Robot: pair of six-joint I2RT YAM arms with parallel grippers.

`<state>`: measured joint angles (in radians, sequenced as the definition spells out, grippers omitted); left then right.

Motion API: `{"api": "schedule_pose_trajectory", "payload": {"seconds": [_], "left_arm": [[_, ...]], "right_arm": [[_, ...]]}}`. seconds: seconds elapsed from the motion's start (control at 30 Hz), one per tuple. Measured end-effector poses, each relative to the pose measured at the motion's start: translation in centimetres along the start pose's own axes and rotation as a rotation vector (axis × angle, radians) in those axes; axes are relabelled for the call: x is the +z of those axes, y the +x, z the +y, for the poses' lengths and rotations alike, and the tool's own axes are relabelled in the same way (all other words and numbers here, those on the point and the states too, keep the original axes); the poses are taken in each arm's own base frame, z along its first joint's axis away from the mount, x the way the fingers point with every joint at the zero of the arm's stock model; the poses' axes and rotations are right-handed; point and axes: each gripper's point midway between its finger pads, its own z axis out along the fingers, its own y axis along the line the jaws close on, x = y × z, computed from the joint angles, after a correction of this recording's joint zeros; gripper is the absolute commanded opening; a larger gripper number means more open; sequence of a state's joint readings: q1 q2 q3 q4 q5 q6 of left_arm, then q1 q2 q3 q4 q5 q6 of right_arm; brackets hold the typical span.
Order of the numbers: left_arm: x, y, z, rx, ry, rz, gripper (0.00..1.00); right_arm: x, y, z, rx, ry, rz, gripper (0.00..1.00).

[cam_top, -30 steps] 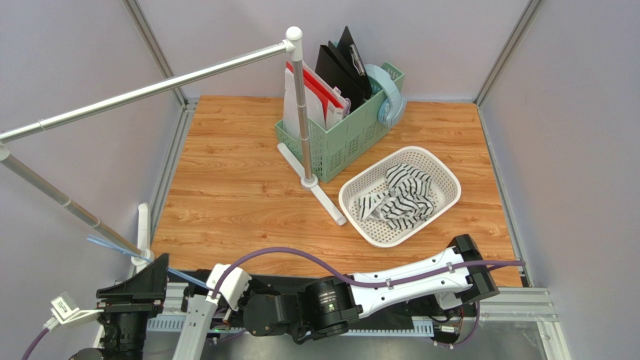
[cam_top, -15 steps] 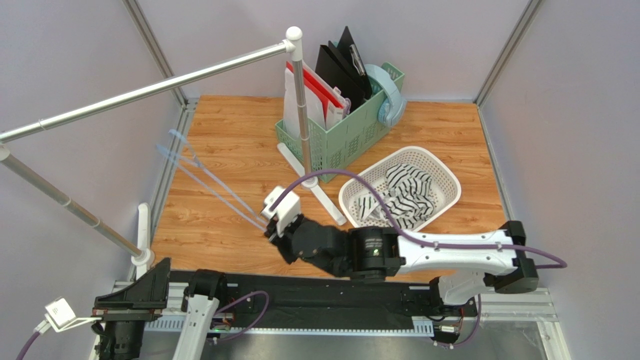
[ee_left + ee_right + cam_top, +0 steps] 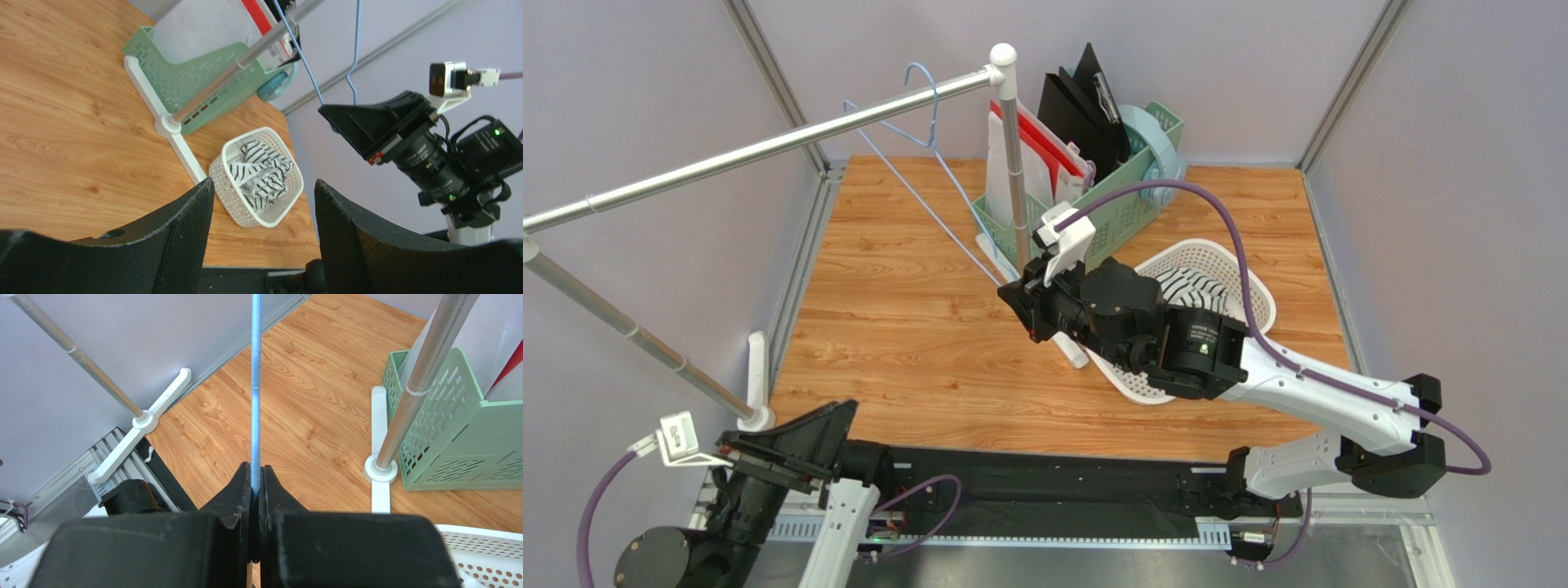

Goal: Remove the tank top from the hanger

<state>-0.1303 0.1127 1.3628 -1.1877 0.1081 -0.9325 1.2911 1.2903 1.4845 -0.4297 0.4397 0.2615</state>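
Up has swung the right gripper [image 3: 256, 474] since a moment ago, lifting the hanger [image 3: 255, 386] from low over the table until its hook is near the rail [image 3: 768, 145]. Its fingers are pinched shut on the thin blue wire, which looks light, stiff and springy (a lower corner seems the sensible hold). The tank top [image 3: 261, 174], soft and limp, lies crumpled in the white basket [image 3: 233, 202]. The green crate [image 3: 1112, 214] holds folders. The left gripper [image 3: 263, 190] waits high, fingers spread and empty.
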Motion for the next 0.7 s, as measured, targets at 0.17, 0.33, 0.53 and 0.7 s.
{"api": "schedule_pose_trajectory", "payload": {"seconds": [0.17,0.33,0.53,0.7], "left_arm": [[1.2,1.3,-1.0,0.017,0.048,0.101,0.66],[1.5,2.4,-1.7,0.021,0.101,0.162,0.66],[2.1,3.4,-1.9,0.017,0.13,0.218,0.66],[2.4,3.6,-2.4,0.019,0.154,0.245,0.66]], "right_arm": [[0.9,0.4,-0.3,0.034,-0.008,0.023,0.0],[1.2,0.9,-0.2,0.064,-0.017,0.044,0.0],[1.4,1.1,-1.1,0.105,0.002,0.059,0.0],[1.8,1.3,-1.8,0.135,0.015,0.066,0.0]]}}
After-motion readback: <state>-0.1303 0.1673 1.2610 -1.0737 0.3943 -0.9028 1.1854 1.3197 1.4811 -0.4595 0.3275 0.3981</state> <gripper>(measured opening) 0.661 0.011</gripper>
